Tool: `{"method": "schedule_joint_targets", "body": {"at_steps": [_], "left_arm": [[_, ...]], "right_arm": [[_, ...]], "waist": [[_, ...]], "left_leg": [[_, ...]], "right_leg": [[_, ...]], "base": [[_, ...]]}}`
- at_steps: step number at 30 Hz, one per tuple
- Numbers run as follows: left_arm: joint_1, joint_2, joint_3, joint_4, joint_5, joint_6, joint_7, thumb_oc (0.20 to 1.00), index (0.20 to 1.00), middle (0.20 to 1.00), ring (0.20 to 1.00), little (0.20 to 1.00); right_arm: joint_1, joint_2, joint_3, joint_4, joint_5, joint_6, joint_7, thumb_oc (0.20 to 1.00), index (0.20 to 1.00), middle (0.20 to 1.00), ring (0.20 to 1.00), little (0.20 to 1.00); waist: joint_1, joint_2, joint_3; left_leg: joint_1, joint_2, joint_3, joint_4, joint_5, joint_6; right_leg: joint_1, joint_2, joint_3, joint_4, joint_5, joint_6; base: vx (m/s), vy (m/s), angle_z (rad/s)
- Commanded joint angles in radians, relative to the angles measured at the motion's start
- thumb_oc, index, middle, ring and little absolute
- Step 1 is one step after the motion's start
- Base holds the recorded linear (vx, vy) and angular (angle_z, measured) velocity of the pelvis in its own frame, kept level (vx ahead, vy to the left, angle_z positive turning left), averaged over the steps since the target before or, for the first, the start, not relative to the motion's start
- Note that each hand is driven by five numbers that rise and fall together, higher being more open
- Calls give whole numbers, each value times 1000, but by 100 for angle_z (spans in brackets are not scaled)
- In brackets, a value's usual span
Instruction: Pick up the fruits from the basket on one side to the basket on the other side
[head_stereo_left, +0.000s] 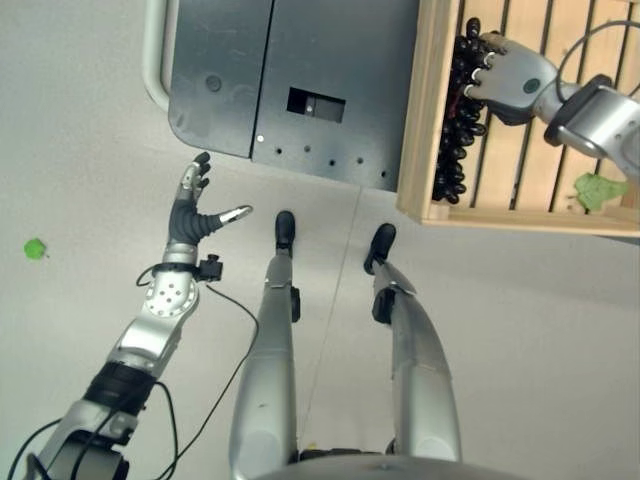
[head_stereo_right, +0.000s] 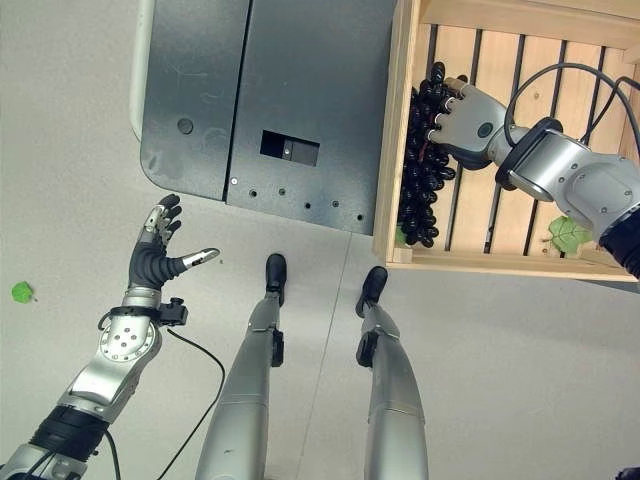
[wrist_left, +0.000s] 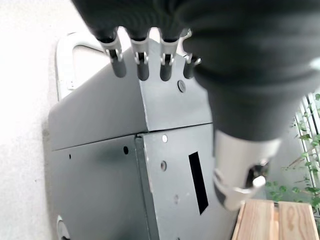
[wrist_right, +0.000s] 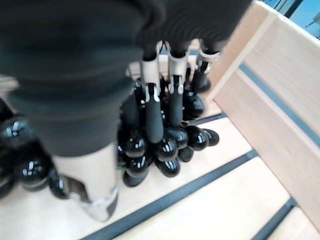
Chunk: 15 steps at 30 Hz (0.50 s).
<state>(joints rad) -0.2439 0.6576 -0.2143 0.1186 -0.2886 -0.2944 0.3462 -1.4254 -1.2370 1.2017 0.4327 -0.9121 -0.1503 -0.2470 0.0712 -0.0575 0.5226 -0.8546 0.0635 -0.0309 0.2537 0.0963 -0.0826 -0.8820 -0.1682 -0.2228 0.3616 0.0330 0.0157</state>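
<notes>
Grapes (head_stereo_right: 420, 190): one bunch of glossy black oval berries, lying against the left wall of a slatted pale-wood crate (head_stereo_right: 395, 150) at the far right of the scene. Right hand (head_stereo_right: 462, 118) rests on the bunch, fingers (wrist_right: 154, 117) straight among the berries, thumb apart, nothing gripped; by my reading the grasp step is in hand, and next calls for curling round the cluster gently before lifting. Left hand (head_stereo_left: 192, 212) idle with fingers spread over smooth grey floor, near a dark matt metal panel (head_stereo_left: 290, 70).

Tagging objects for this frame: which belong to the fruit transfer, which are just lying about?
Job:
- black grapes in the wooden crate
- right hand, fingers on the grapes
- left hand, open, idle above the floor

Lying about:
- grey metal panel
- green leaf in crate
- green leaf on floor
</notes>
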Motion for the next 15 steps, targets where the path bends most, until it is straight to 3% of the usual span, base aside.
{"method": "schedule_joint_targets", "body": {"at_steps": [1,7,15], "left_arm": [[5,1,32,-46,14,-54,14,1000,1000,1000,1000,1000],[17,2,35,-54,20,-57,14,1000,1000,1000,1000,1000],[40,12,54,-67,31,-59,14,1000,1000,1000,1000,1000]], "right_arm": [[13,-45,50,-65,35,-14,-19,1000,1000,1000,1000,1000],[25,-82,43,-100,36,-21,-34,1000,1000,1000,1000,1000],[29,-223,22,-216,73,-44,-67,1000,1000,1000,1000,1000]], "waist": [[-21,30,-3],[-25,26,-3],[-42,6,-3]], "left_leg": [[3,-23,-40,24,-42,20],[4,-23,-38,26,-44,20],[7,-22,-36,27,-44,18]], "right_leg": [[5,-13,0,1,-19,122],[4,-13,1,2,-19,122],[7,-13,4,5,-20,124]], "base": [[0,0,0],[0,0,0],[0,0,0]]}}
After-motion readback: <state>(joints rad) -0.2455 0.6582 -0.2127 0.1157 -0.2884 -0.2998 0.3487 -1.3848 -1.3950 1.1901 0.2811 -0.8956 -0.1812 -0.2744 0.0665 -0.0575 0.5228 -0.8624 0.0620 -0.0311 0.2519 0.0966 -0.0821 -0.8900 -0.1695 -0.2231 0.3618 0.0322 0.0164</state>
